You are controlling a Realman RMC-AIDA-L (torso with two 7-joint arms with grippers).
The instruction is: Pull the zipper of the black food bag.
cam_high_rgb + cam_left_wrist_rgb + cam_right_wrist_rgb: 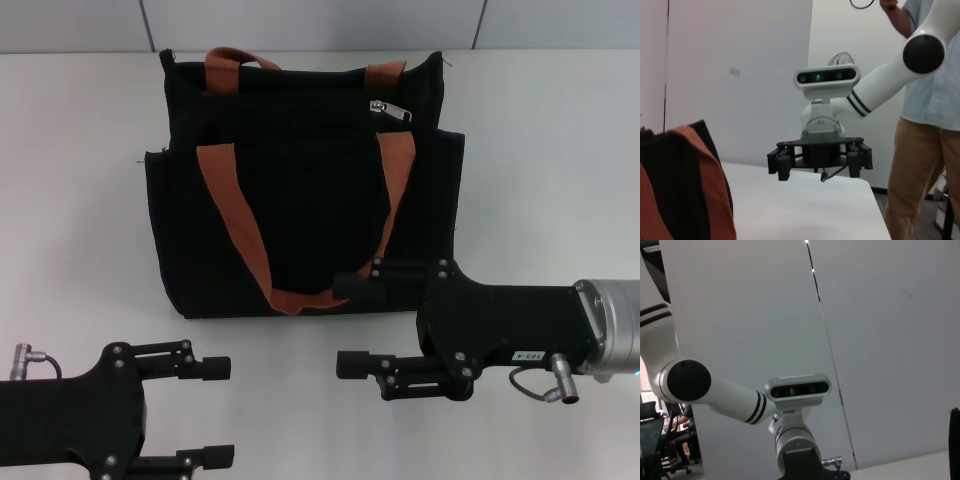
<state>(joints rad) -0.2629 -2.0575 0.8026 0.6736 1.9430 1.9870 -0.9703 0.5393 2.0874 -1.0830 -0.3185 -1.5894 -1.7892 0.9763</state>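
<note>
**Black bag on white table, both grippers spread**

Black fabric, boxy, with rust-orange straps: the black food bag lies at the far middle of the white table. Its silver zipper sits near the upper right of the bag, seemingly at the track's end. The right gripper hovers at the bag's near right corner, fingers parted, grasping nothing. The left gripper rests near the table's front edge, well apart from the bag, likewise spread.

1 black food bag, 1 zipper, 2 orange straps.
</note>
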